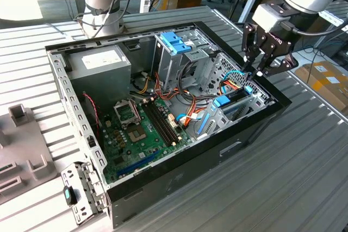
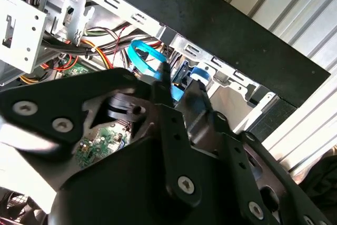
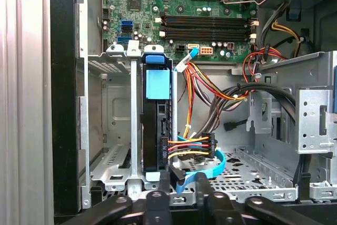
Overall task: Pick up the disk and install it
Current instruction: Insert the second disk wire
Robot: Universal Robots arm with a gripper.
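Hovering over the open computer case, black jointed tool, fingers part open, nothing gripped. Just below: disk, slim dark slab with blue plastic rails, seated on edge in perforated steel bay; blue ribbon cable and coloured wires attached. Ribbed metal table beneath.

An open computer case is seen lying on the slatted tabletop. The tool is held over the case's right end, just above the disk seated upright in its bay.
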